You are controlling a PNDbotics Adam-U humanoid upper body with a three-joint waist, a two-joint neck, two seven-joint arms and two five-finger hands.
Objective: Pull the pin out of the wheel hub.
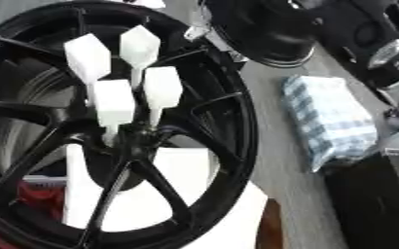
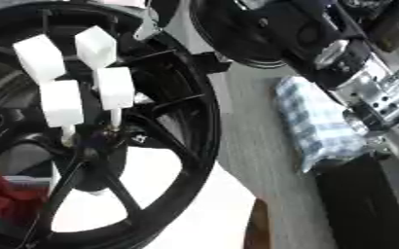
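Left, nearest you stood the black wheel hub (image 1: pixel 109 146), its four pins (image 1: pixel 162 90) with blocky white heads clustered just above the centre, none yet drawn. They looked light and rigid on thin stems, so I judged the broad white head the place to pinch, pulling straight along the stem. Further off, right of the checked cloth (image 1: pixel 343 121), your right arm (image 2: pixel 365 82) showed, yet I couldn't tell how the hand's fingers lay; the left hand was unseen.

I counted four white block-headed pins (image 1: pixel 114 101) standing in the hub of one large black spoked wheel (image 1: pixel 228 146). A second black wheel (image 1: pixel 267 34) lay farther back. One folded blue-and-white checked cloth (image 1: pixel 339 121) rested on the grey desk (image 1: pixel 275 160). One silver-jointed arm (image 2: pixel 369 92) of mine showed.
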